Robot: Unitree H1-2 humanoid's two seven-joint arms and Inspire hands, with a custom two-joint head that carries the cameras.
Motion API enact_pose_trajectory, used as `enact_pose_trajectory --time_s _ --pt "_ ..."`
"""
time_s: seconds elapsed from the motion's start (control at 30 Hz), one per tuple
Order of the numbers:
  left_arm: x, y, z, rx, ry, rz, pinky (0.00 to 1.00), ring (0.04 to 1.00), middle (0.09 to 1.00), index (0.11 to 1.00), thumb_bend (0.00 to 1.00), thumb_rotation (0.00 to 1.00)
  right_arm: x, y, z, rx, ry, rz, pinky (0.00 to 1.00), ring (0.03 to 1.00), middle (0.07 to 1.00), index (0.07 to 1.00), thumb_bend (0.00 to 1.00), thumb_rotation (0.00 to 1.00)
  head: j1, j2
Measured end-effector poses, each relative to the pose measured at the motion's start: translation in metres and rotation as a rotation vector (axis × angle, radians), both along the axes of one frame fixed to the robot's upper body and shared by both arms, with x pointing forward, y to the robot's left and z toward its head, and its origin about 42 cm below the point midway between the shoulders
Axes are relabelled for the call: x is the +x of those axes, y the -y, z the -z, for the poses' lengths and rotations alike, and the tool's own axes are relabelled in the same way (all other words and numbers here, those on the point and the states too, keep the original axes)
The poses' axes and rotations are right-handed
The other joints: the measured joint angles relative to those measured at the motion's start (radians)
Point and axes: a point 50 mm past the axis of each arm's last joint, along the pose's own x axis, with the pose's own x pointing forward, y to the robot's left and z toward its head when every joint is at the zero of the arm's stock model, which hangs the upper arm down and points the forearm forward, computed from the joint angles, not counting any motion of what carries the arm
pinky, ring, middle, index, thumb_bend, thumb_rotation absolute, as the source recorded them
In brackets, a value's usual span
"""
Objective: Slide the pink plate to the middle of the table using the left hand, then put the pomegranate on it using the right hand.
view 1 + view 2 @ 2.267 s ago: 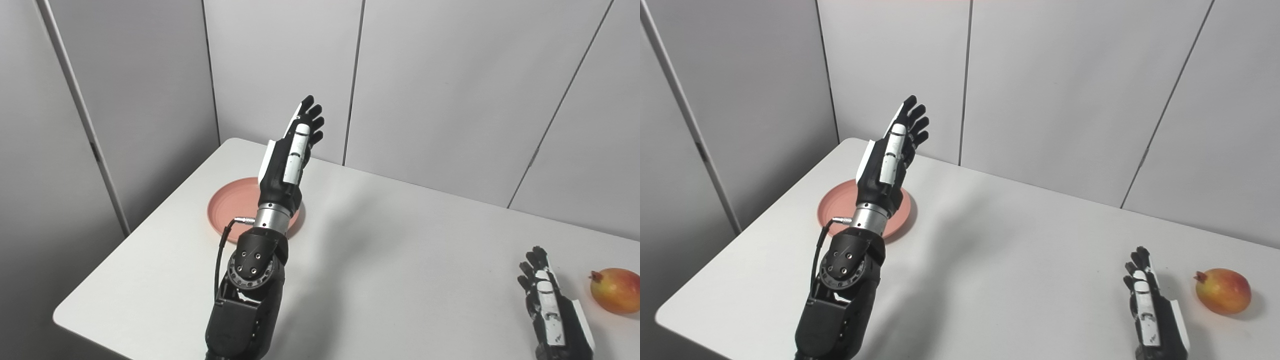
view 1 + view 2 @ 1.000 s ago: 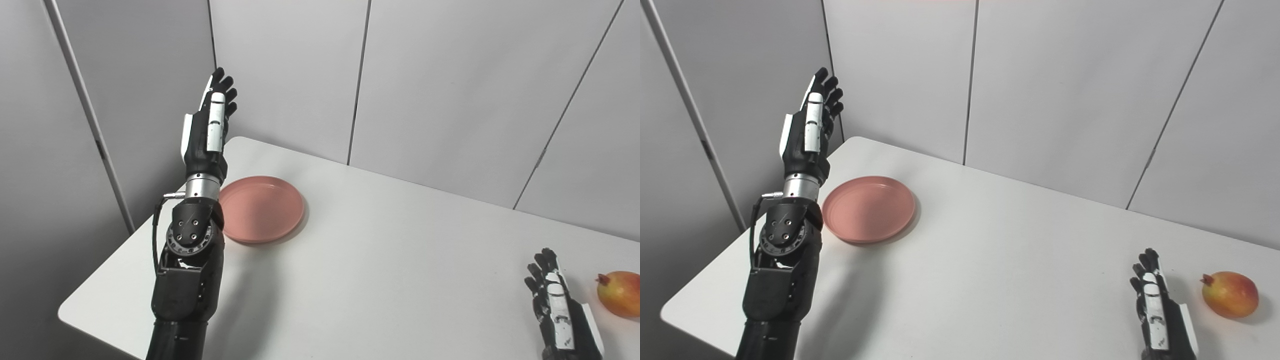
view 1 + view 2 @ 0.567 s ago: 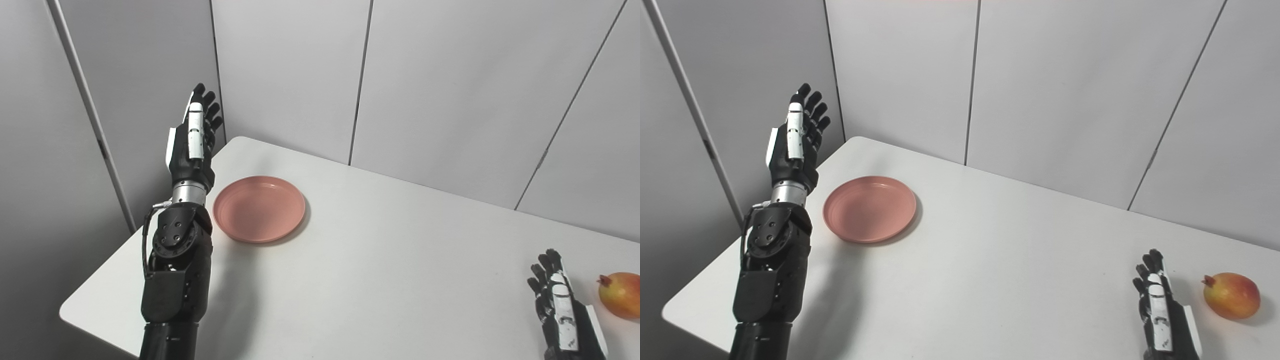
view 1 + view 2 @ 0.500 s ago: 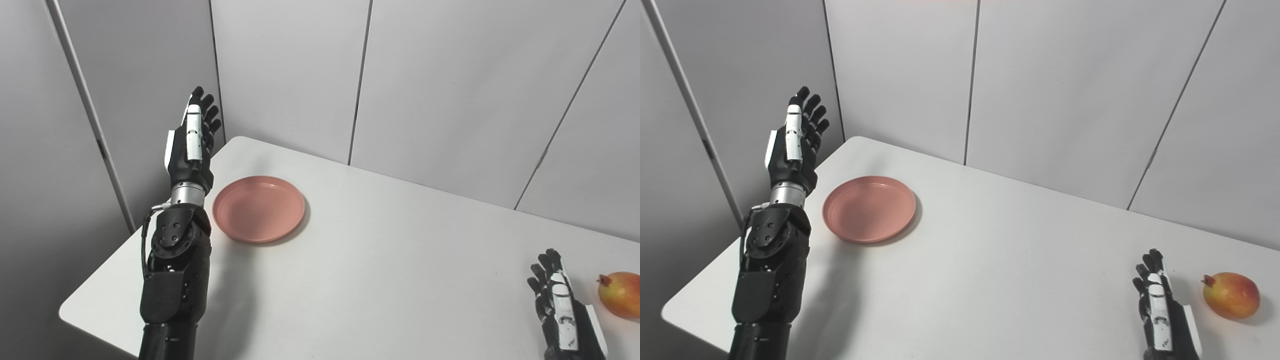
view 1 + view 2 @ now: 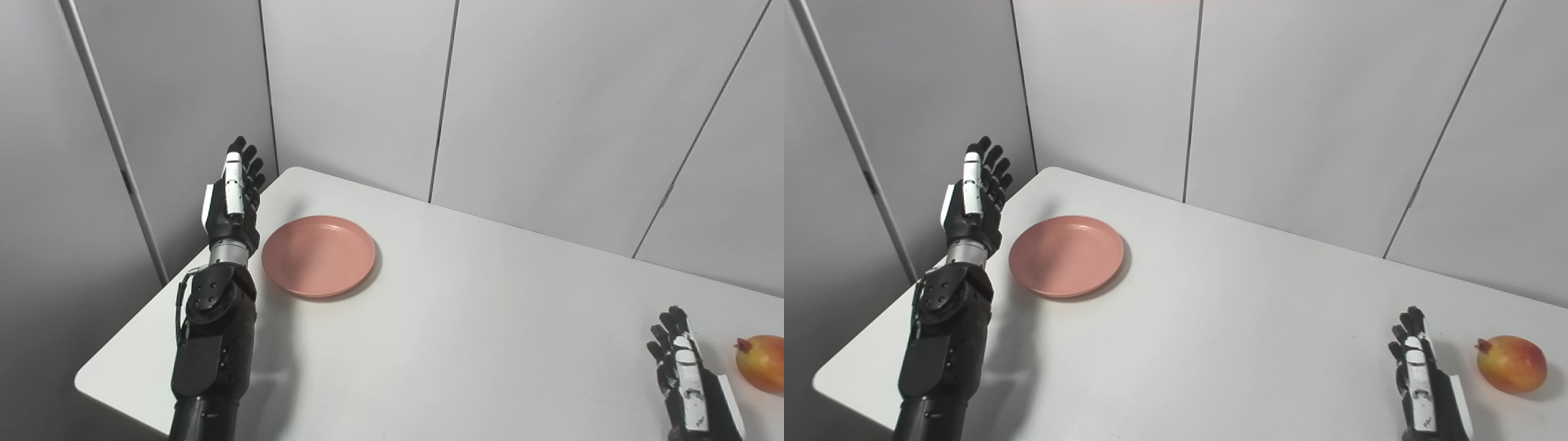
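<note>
Plate [image 5: 318, 256] first: the pink one sits flat on the white table [image 5: 465, 331], over toward the far-left corner and nowhere near the middle. Nothing is on it and nothing is touching it.

The left hand [image 5: 231, 202] is just to the left of the plate, right about over the table's left edge. The forearm stands almost straight up from the bottom of the picture, with the wrist above the black elbow housing and the hand pointing up and a bit away from the camera. Its fingers [image 5: 992, 160] are stretched out and slightly fanned, nothing in them, with the white strip on the back of one finger turned toward us. It looks raised off the tabletop rather than resting on it, and there's a clear gap between it and the plate's rim. A thin black cable loops out by the wrist joint.

The right hand [image 5: 1424, 380] is way down in the near-right corner, low over the table, maybe resting on it, I can't say for sure. Fingers straight and apart, pointing away from the robot, and it's empty too.

The pomegranate [image 5: 1511, 363] lies just to the right of that hand, not touching it, with its little crown end pointing left toward the fingers. It's yellowish-orange with a red blush. In the left eye view it's partly cut off by the frame edge.
</note>
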Motion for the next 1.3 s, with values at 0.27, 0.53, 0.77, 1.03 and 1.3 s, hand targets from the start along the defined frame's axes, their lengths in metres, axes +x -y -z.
enact_pose_trajectory --time_s 0.27,0.53,0.77,1.03,1.3 --pt "-0.002 -0.008 0.013 -0.018 -0.021 -0.025 0.99 0.968 0.968 0.947 0.34 1.0 0.0 0.0 0.0 0.006 -0.001 0.0 1.0 1.0 1.0 1.0 0.05 1.0 0.002 0.002" --pt "-0.006 -0.017 0.019 -0.038 -0.03 -0.055 0.98 0.968 0.967 0.946 0.35 1.0 0.0 0.0 0.0 0.003 0.001 0.002 1.0 1.0 1.0 1.0 0.04 1.0 0.005 0.002" --pt "-0.008 -0.021 0.02 -0.046 -0.029 -0.069 0.99 0.971 0.97 0.954 0.34 1.0 0.0 0.001 0.0 0.002 0.0 0.004 1.0 1.0 1.0 1.0 0.05 1.0 0.008 0.002" --pt "-0.011 -0.026 0.039 -0.093 -0.072 -0.08 0.99 0.972 0.964 0.947 0.34 1.0 0.0 0.001 0.0 -0.005 0.002 0.003 1.0 1.0 1.0 1.0 0.04 1.0 0.009 0.0" --pt "-0.014 -0.032 0.055 -0.089 -0.106 -0.063 0.97 0.961 0.956 0.94 0.36 1.0 0.0 0.001 0.0 -0.002 0.002 0.003 1.0 1.0 1.0 1.0 0.04 1.0 0.015 0.002"
